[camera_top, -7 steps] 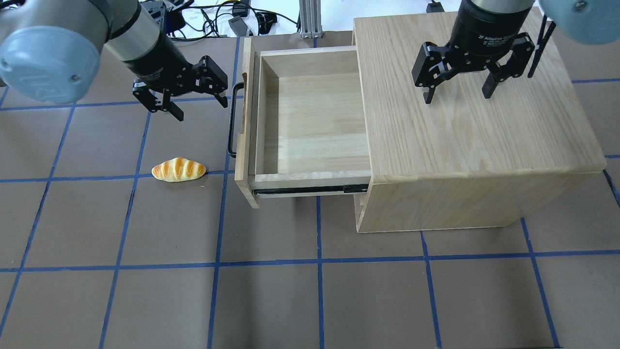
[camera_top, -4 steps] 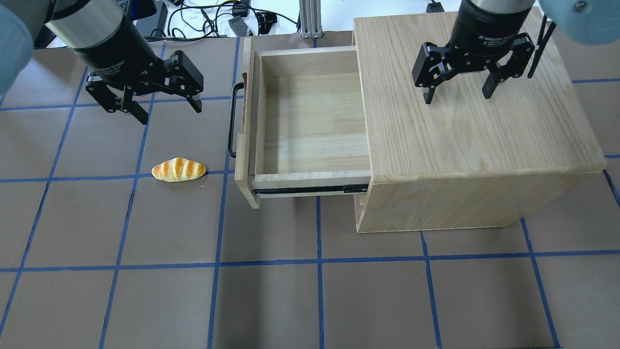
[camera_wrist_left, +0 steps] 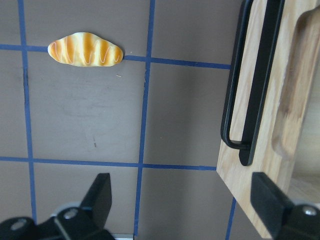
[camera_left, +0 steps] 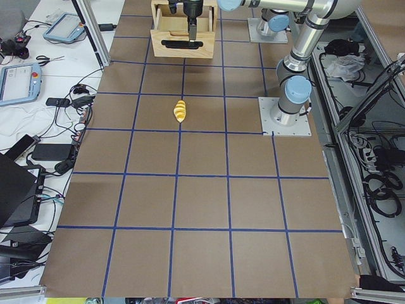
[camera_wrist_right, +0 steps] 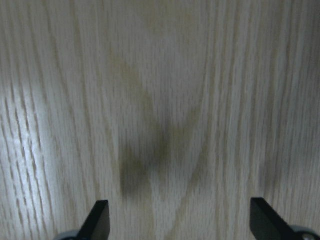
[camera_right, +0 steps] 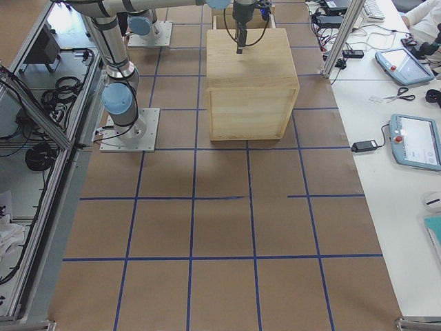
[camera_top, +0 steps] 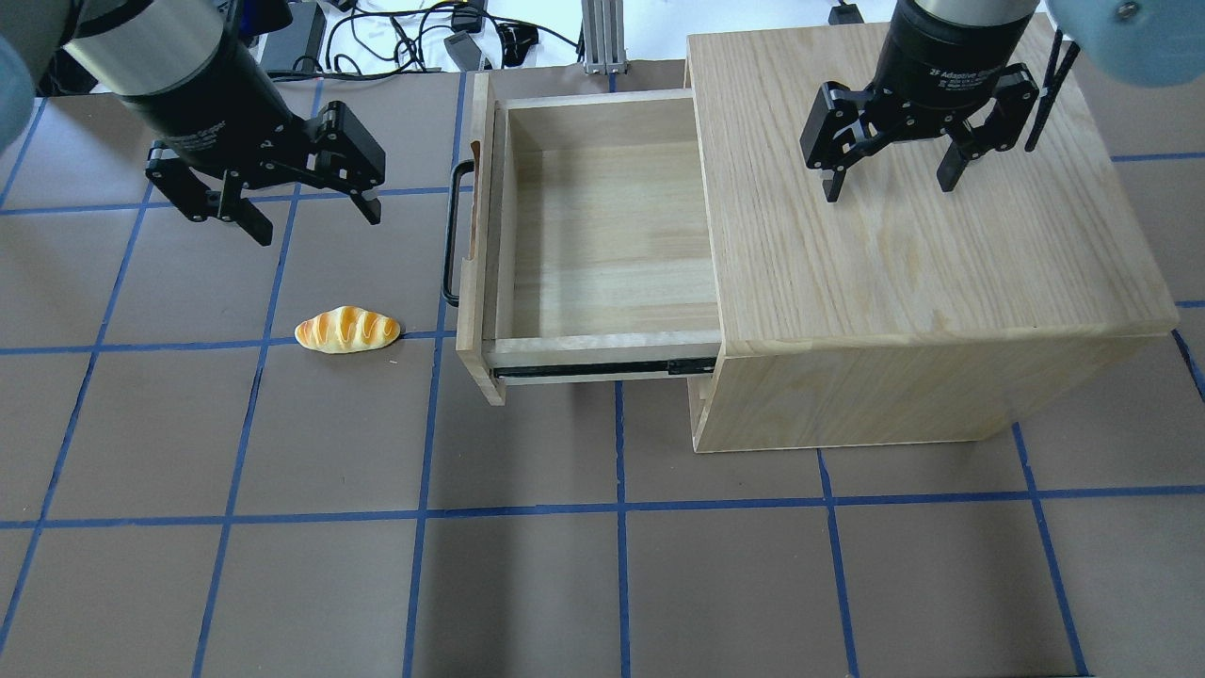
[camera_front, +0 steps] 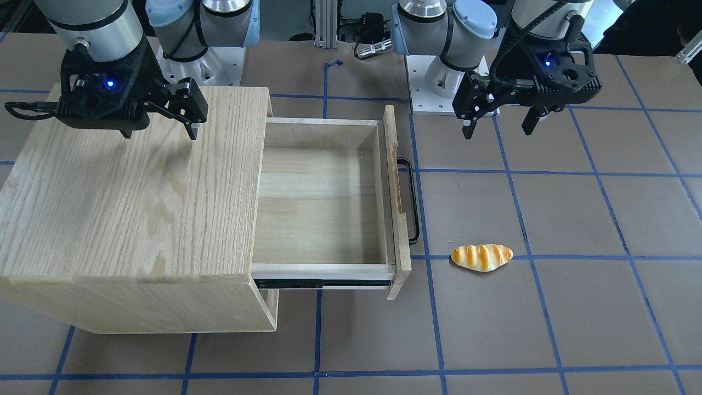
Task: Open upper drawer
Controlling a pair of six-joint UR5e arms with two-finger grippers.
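The upper drawer [camera_top: 612,245] is pulled far out of the oak cabinet [camera_top: 923,235] to its left and is empty. Its black bar handle [camera_top: 452,235] is on the flat front panel and also shows in the left wrist view [camera_wrist_left: 250,95]. My left gripper [camera_top: 313,221] is open and empty. It hovers over the mat to the left of the handle, apart from it. My right gripper [camera_top: 890,188] is open and empty just above the cabinet top. In the front-facing view the drawer [camera_front: 318,203] stands open, with the left gripper [camera_front: 498,131] to its right.
A toy bread roll [camera_top: 346,330] lies on the brown mat left of the drawer front, in front of the left gripper. It also shows in the left wrist view [camera_wrist_left: 85,49]. Cables and a metal post lie along the table's far edge.
My left gripper has moved left, away from the drawer handle, staying open. The drawer, the bread roll and the right arm have not moved.
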